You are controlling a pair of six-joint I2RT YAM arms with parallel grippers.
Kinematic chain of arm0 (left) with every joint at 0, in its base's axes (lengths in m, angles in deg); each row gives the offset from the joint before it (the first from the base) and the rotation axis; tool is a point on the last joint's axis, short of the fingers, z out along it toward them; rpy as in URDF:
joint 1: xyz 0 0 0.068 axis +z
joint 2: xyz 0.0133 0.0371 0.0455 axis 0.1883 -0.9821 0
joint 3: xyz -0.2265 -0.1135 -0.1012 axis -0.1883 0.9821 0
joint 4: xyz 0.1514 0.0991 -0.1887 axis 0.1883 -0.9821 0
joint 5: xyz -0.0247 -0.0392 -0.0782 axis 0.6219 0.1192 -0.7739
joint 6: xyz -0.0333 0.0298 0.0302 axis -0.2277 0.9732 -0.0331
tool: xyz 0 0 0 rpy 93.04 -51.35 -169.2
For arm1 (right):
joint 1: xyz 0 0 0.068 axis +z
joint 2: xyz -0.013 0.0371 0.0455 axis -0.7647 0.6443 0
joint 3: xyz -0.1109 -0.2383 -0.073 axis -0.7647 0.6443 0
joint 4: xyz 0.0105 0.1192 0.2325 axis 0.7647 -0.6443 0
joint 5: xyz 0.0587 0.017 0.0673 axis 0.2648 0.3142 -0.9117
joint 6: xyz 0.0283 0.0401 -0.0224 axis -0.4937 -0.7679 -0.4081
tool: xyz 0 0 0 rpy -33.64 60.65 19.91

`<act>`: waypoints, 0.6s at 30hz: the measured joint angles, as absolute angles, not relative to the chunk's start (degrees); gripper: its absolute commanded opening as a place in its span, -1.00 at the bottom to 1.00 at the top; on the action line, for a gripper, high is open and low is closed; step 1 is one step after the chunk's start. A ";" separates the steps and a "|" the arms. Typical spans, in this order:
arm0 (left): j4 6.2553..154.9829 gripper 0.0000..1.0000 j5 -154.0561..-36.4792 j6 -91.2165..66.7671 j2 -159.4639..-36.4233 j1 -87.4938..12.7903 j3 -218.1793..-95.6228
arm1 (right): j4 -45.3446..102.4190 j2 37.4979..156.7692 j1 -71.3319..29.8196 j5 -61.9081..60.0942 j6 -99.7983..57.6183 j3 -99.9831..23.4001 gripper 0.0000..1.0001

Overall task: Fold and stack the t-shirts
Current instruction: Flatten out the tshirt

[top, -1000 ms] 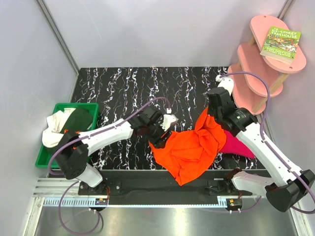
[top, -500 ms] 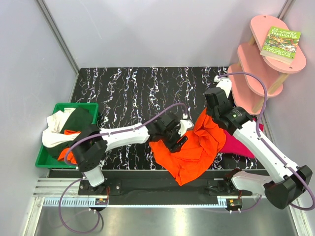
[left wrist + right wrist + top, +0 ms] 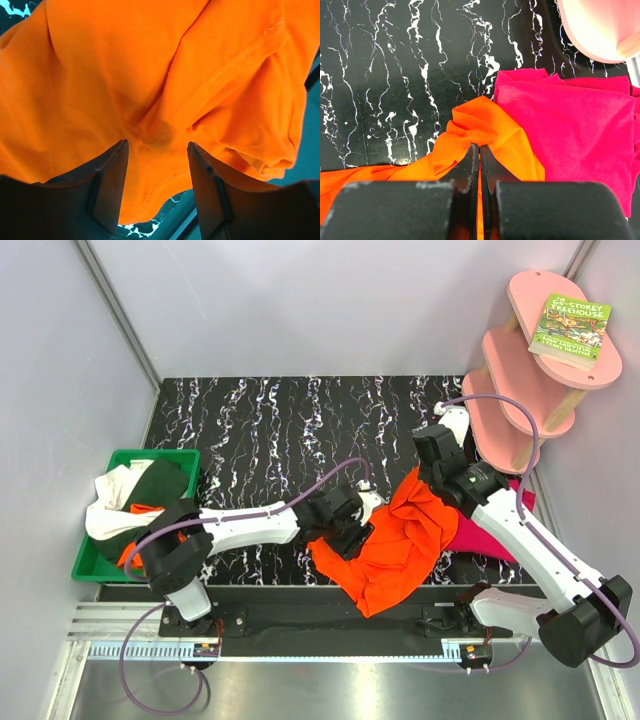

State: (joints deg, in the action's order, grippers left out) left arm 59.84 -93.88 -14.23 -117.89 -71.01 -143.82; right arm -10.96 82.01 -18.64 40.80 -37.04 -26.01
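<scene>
- Orange shirt (image 3: 395, 545) looks soft, limp (should sag); take it at a seam.
- Right gripper (image 3: 479, 149) pinches its edge.
- Left gripper (image 3: 157, 146) gapes over a fold.

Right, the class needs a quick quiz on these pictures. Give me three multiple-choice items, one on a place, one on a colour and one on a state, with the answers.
1. Where does the green bin stand?
A) at the table's left side
B) at its far right corner
C) in its middle

2. What colour is the shirt lying beside the orange t-shirt?
A) blue
B) magenta
C) yellow

3. The right pincer is:
A) wide open
B) shut on the orange t-shirt
C) shut on nothing

Answers:
1 A, as the top view shows it at the left.
2 B, as the magenta t-shirt touches the orange one.
3 B, as its fingers pinch an orange fold.
</scene>
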 measured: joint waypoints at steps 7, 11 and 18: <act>59.53 0.03 -93.88 -15.80 -117.41 -71.69 -143.82 | -10.94 80.45 -18.64 40.80 -37.08 -25.49 -1.00; 59.20 0.03 -94.30 -16.83 -117.43 -72.17 -143.82 | -10.94 79.34 -18.64 40.82 -37.10 -24.65 -1.00; 58.90 0.03 -95.13 -17.66 -119.68 -72.67 -143.84 | -10.96 78.77 -18.64 41.39 -37.21 -23.85 -1.00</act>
State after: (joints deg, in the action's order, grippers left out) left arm 58.90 -95.13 -17.66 -119.68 -72.67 -143.84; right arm -10.96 78.77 -18.64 41.39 -37.21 -23.85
